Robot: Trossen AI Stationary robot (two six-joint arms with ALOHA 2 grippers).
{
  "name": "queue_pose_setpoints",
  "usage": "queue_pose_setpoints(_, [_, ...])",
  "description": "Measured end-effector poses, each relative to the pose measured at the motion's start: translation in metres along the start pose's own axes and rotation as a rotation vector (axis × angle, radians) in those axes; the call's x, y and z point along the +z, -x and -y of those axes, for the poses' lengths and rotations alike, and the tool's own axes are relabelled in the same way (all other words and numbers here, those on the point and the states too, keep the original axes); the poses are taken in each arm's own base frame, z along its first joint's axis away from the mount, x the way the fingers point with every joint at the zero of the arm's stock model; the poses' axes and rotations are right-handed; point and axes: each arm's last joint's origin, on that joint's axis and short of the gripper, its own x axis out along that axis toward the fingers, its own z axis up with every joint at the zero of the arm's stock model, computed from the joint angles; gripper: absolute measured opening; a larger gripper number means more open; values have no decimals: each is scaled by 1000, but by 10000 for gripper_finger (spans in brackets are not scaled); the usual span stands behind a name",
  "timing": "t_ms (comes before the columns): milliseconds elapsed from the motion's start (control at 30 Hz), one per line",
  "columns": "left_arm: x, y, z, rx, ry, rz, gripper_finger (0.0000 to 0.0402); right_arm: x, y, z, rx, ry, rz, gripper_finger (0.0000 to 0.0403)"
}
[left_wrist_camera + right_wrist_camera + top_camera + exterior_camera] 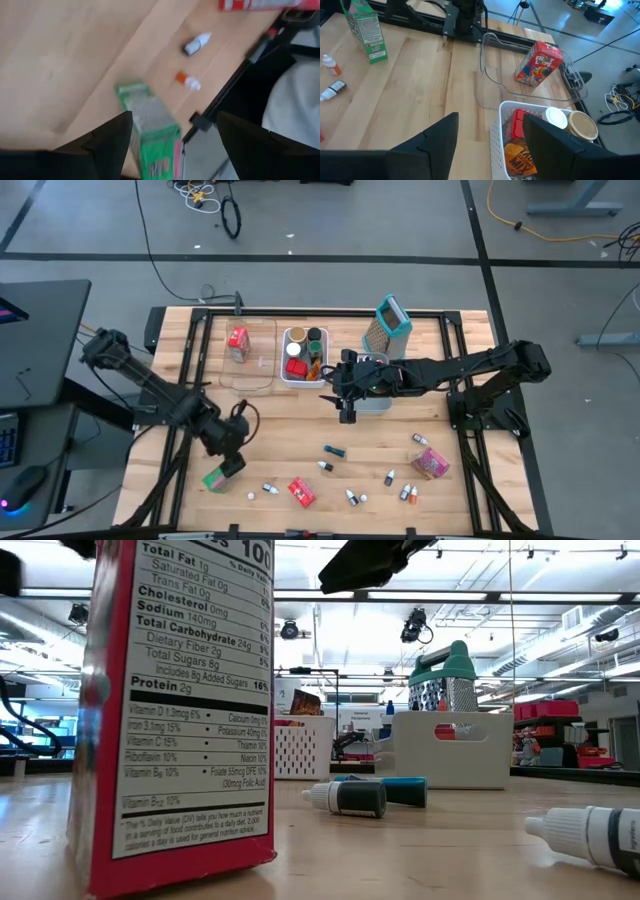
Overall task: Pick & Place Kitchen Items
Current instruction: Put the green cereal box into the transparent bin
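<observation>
A green packet stands upright near the table's near-left corner. My left gripper hangs open just above it; in the left wrist view the packet shows between the spread fingers of the left gripper, with no touch visible. My right gripper is open over the table's middle, beside the white bin, which holds a red item, jars and an orange packet. In the right wrist view the right gripper stands at the bin's rim. A red cereal box stands in the clear bin.
Loose on the near half lie a red packet, a pink packet, a dark bottle and several tiny white bottles. The grater stands behind the grey bin. The near edge frame is close to the green packet.
</observation>
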Motion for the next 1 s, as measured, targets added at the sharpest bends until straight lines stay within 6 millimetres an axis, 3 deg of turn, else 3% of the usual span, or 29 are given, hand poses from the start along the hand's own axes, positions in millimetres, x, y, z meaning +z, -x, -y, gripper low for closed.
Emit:
queue_pose_setpoints(367, [-32, -5, 5, 41, 31, 48, 279, 0, 0, 0, 1, -27, 0, 233])
queue_pose_setpoints(633, [-43, -7, 5, 72, -9, 111, 279, 0, 0, 0, 1, -26, -1, 233])
queue_pose_setpoints(1000, [-55, -40, 8, 185, -84, 48, 268, 0, 0, -1, 39, -26, 5, 233])
